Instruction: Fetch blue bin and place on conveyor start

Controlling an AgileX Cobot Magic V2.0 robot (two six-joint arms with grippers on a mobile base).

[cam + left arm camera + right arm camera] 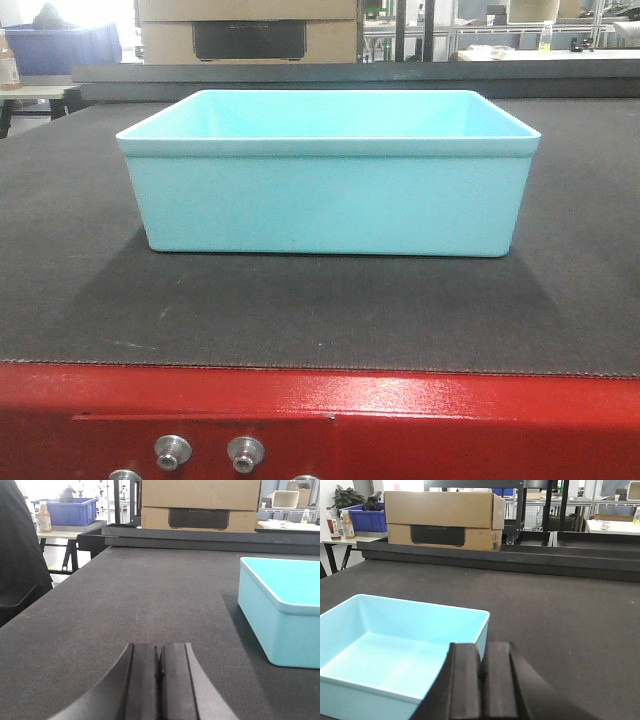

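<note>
The blue bin (330, 190) is a pale cyan tub standing upright and empty on the dark grey belt (300, 320) of the conveyor start, behind its red frame (420, 410) with silver bolts (172, 450). No gripper shows in the front view. In the left wrist view my left gripper (159, 647) is shut and empty, low over the belt (150, 590), left of the bin (280, 615) and apart from it. In the right wrist view my right gripper (482, 647) is shut and empty, in front of the bin's (385, 650) right wall, not holding it.
A black raised rail (200, 535) closes the belt's far end, with a cardboard box (442, 520) behind it. A dark blue bin (70, 511) and bottles (45, 517) stand on a table at far left. A dark shape (15, 565) stands beside the belt's left edge.
</note>
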